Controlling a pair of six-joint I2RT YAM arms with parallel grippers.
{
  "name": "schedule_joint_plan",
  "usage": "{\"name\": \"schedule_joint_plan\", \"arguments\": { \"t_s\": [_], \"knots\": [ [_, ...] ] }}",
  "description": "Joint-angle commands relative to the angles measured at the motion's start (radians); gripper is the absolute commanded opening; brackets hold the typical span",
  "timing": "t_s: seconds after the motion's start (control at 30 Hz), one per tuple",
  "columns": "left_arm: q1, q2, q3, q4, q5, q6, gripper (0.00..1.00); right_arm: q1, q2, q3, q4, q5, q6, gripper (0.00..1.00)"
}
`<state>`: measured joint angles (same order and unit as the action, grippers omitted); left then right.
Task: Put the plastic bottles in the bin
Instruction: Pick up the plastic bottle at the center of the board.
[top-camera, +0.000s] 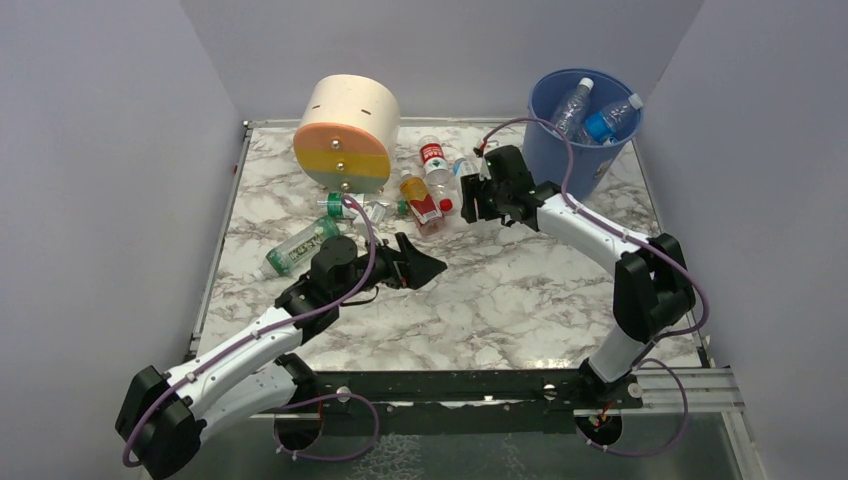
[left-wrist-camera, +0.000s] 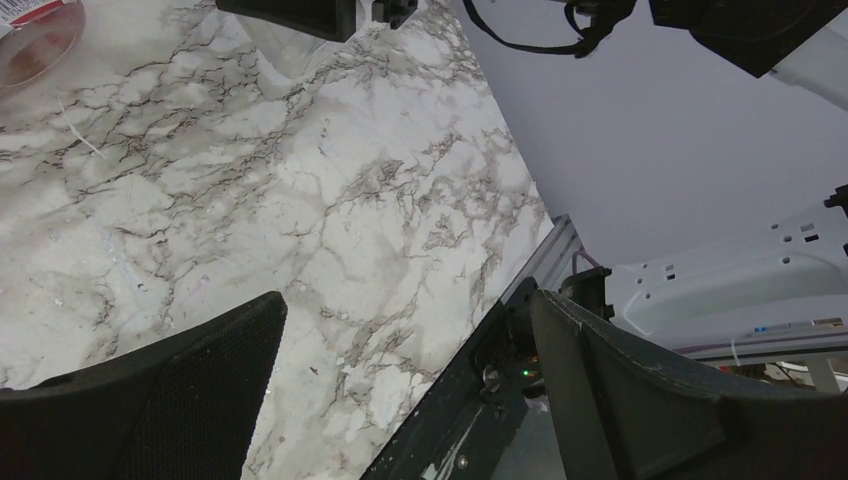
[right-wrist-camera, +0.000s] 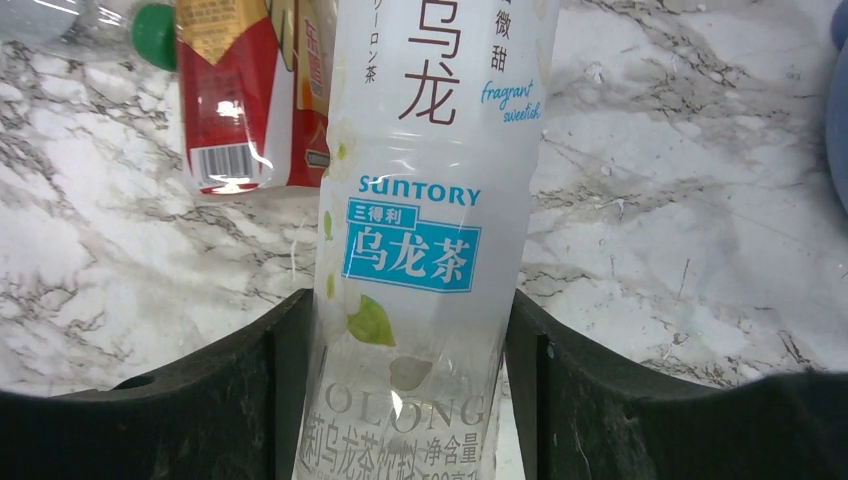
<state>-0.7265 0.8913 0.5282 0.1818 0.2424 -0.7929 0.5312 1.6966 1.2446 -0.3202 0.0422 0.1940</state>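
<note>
The blue bin (top-camera: 582, 135) stands at the back right with two white-capped bottles (top-camera: 590, 112) in it. My right gripper (top-camera: 470, 196) is just left of the bin. In the right wrist view it (right-wrist-camera: 410, 315) is shut on a clear bottle with a white and blue Suntory label (right-wrist-camera: 425, 200). A red-label bottle (top-camera: 433, 160) and an orange-tinted bottle (top-camera: 421, 198) lie left of the right gripper; the latter also shows in the wrist view (right-wrist-camera: 250, 90). Green-label bottles (top-camera: 298, 247) lie at the left. My left gripper (top-camera: 425, 262) is open and empty over the marble (left-wrist-camera: 405, 300).
A cream, orange and yellow cylinder (top-camera: 346, 135) lies at the back, left of centre. Small clear and green-capped bottles (top-camera: 345, 207) lie in front of it. Grey walls close in the marble table (top-camera: 520, 290) on three sides. A black rail (top-camera: 450, 385) runs along its near edge.
</note>
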Motion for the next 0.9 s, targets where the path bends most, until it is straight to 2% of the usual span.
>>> {"name": "schedule_joint_plan", "arguments": {
  "t_s": [0.0, 0.43, 0.87],
  "knots": [
    [0.001, -0.022, -0.010, -0.003, -0.005, -0.005, 0.99, 0.006, -0.045, 0.051, -0.043, -0.026, 0.013, 0.65],
    [0.001, -0.013, -0.021, -0.022, -0.018, -0.003, 0.99, 0.006, -0.104, 0.118, -0.076, -0.049, 0.012, 0.65],
    [0.001, 0.174, -0.014, -0.017, -0.060, 0.022, 0.99, 0.004, -0.121, 0.268, -0.107, -0.039, -0.016, 0.66]
  ]
}}
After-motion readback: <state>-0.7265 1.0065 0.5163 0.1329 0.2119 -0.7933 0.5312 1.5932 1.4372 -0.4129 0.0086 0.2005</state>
